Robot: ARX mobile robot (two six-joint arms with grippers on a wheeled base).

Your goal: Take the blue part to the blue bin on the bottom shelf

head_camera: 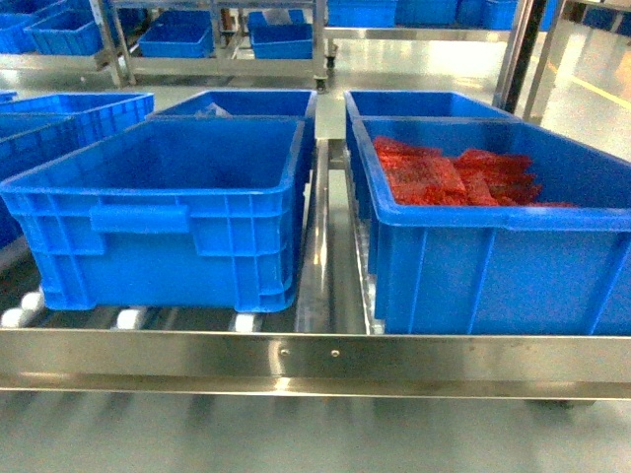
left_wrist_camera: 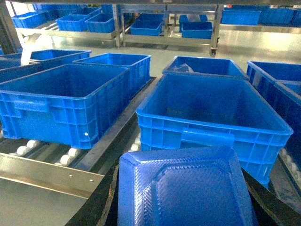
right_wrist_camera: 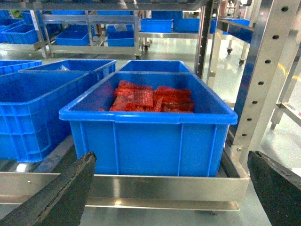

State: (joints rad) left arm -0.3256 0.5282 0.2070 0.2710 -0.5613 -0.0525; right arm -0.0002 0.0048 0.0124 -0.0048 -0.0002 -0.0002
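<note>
Nearest the left wrist camera, a thin moulded blue plastic part (left_wrist_camera: 186, 188), judged light, slightly flexible and best held by its rim, is seen pinched in the left gripper just before the empty blue bin (left_wrist_camera: 211, 115), while the right gripper (right_wrist_camera: 169, 188) is spread empty.

No legible text or labels.
</note>
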